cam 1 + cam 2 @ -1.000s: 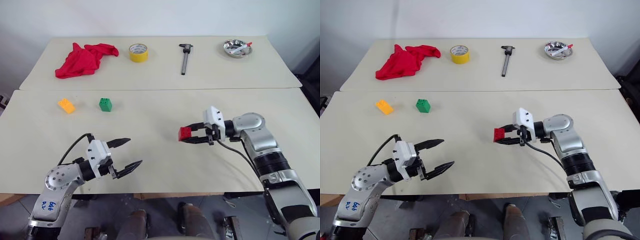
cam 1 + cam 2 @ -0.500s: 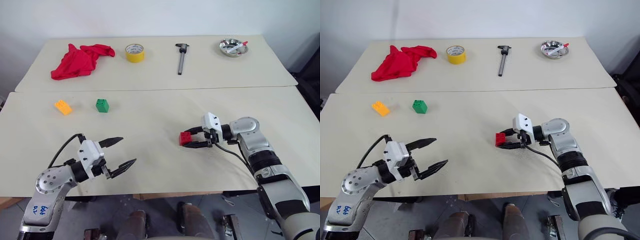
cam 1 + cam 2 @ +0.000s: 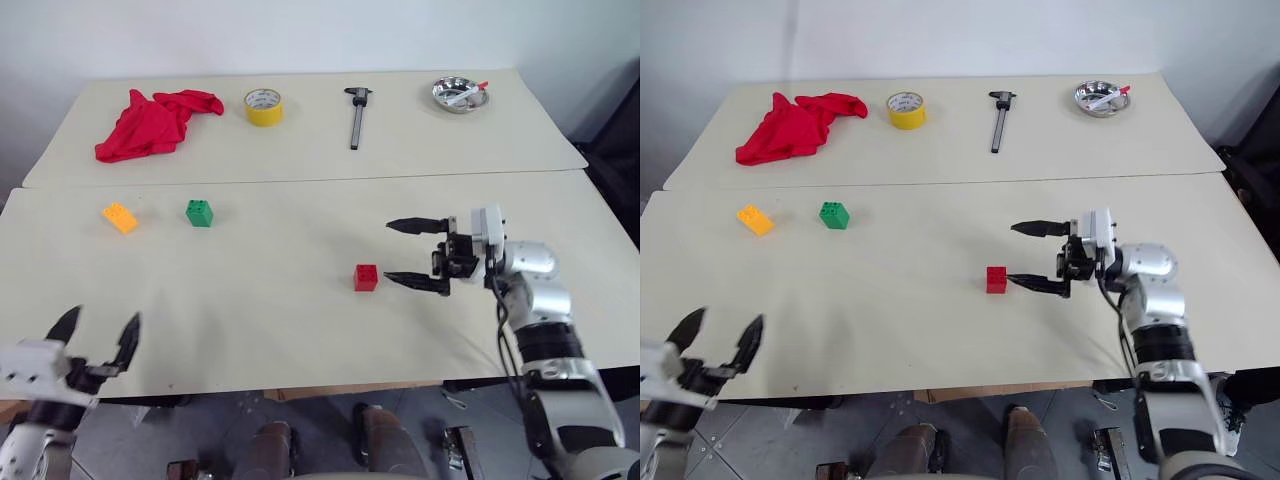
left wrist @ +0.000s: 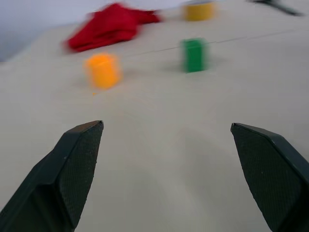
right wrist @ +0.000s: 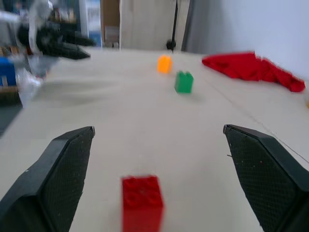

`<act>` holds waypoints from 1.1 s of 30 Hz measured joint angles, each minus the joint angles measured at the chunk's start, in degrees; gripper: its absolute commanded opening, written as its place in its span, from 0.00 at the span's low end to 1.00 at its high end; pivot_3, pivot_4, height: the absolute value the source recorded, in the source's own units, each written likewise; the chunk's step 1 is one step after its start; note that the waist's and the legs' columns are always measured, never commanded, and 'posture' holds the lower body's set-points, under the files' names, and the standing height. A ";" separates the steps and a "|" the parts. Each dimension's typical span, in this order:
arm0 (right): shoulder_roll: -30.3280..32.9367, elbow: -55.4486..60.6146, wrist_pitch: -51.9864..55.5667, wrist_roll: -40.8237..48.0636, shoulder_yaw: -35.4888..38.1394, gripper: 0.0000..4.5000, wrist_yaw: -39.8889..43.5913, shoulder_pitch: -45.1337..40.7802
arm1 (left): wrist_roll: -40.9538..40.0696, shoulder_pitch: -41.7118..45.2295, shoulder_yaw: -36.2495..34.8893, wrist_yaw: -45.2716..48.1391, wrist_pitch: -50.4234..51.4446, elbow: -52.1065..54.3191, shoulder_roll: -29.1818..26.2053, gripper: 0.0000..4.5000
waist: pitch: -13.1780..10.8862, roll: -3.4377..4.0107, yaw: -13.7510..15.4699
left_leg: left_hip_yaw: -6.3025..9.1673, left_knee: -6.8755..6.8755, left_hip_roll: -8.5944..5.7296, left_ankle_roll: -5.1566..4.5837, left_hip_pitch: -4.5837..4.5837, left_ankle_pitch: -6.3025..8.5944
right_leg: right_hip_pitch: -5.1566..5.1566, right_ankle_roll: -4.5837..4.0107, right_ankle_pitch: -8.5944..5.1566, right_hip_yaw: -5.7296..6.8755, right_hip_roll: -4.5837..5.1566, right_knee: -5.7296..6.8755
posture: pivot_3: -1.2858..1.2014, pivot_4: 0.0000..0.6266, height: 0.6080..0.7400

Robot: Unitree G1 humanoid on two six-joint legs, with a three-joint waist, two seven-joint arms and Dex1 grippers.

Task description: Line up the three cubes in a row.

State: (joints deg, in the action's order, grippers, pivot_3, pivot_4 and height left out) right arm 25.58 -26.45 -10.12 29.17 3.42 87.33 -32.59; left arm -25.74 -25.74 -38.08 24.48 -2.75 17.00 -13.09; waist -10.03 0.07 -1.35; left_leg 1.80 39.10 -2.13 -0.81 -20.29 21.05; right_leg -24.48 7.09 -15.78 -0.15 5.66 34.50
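The red cube (image 3: pixel 366 277) sits alone on the near table, just left of my right gripper (image 3: pixel 388 251), which is open, points left and holds nothing. Its nearer fingertip is close beside the cube. In the right wrist view the red cube (image 5: pixel 141 202) lies between and below the spread fingers. The green cube (image 3: pixel 199 212) and the orange-yellow cube (image 3: pixel 120 217) stand side by side at the far left of the near table. My left gripper (image 3: pixel 100 322) is open and empty at the front left edge, well short of both cubes.
On the far table lie a red cloth (image 3: pixel 150 120), a yellow tape roll (image 3: pixel 263 105), a caliper (image 3: pixel 355 115) and a metal bowl (image 3: pixel 455 95). A seam (image 3: pixel 300 182) separates the two tables. Bare tabletop stretches between the green and red cubes.
My right gripper opened, released the red cube onto the table and drew back to the right. My left gripper swung left and back to the table's front left edge.
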 measured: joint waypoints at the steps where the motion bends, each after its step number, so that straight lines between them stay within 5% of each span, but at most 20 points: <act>1: -0.95 -0.69 -1.27 -0.02 0.03 1.00 -0.01 0.77 | -0.41 -0.74 -0.29 -0.74 -0.02 -0.17 0.87 1.00 | -0.02 -0.03 0.08 | -0.01 0.01 -0.01 0.00 0.00 0.00 | -0.01 0.00 0.00 -0.01 0.01 0.01 | 0.52 0.24 1.00; 8: 1.41 -5.19 -7.60 -0.22 3.56 1.00 0.30 1.27 | -0.22 0.48 4.00 -0.62 2.06 1.80 -1.68 1.00 | 0.00 -0.08 1.61 | 0.05 0.04 -0.10 -0.04 0.04 -0.01 | 0.07 0.00 0.00 -0.05 0.13 -0.01 | 0.52 0.24 1.00; 13: 4.94 -6.85 -9.10 -0.63 6.10 1.00 -0.39 1.46 | 2.68 17.56 9.25 -6.00 6.62 0.44 -5.72 1.00 | 0.00 -0.09 1.63 | 0.04 0.06 -0.11 0.03 0.07 -0.06 | 0.03 0.00 0.00 0.15 0.03 0.21 | 0.52 0.24 1.00; 18: 5.26 -4.18 -8.48 -0.82 6.17 1.00 -2.09 4.27 | 9.10 39.02 16.96 -13.24 12.56 -13.49 -6.69 1.00 | 0.01 -0.09 1.13 | -0.09 0.09 -0.12 0.04 0.06 -0.10 | -0.07 0.02 0.01 0.20 -0.10 0.46 | 0.52 0.24 1.00; 26: 3.95 6.30 -4.59 -0.71 5.23 1.00 -6.77 8.77 | 14.10 58.48 22.67 -15.44 13.95 -41.02 -6.39 1.00 | 0.01 -0.10 1.29 | -0.08 0.18 -0.17 0.10 0.01 -0.14 | -0.11 0.04 0.02 0.58 -0.10 0.50 | 0.52 0.24 1.00; 33: 3.81 10.61 -2.85 -0.66 5.08 1.00 -10.16 11.15 | 15.13 60.06 23.40 -16.07 11.30 -47.18 -6.04 0.58 | 0.00 -0.10 1.33 | -0.04 0.16 -0.18 0.09 -0.02 -0.14 | -0.13 0.04 0.02 0.75 0.00 0.48 | 0.52 0.24 1.00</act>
State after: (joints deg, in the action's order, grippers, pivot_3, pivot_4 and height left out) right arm 29.39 -15.84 -12.97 28.51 8.50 77.17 -21.43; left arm -10.61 34.32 -14.68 8.41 8.54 -30.18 -19.13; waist -10.03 -0.03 -0.02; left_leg 1.76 39.26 -2.32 -0.72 -20.31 20.91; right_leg -24.62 7.12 -15.76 0.60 5.66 34.98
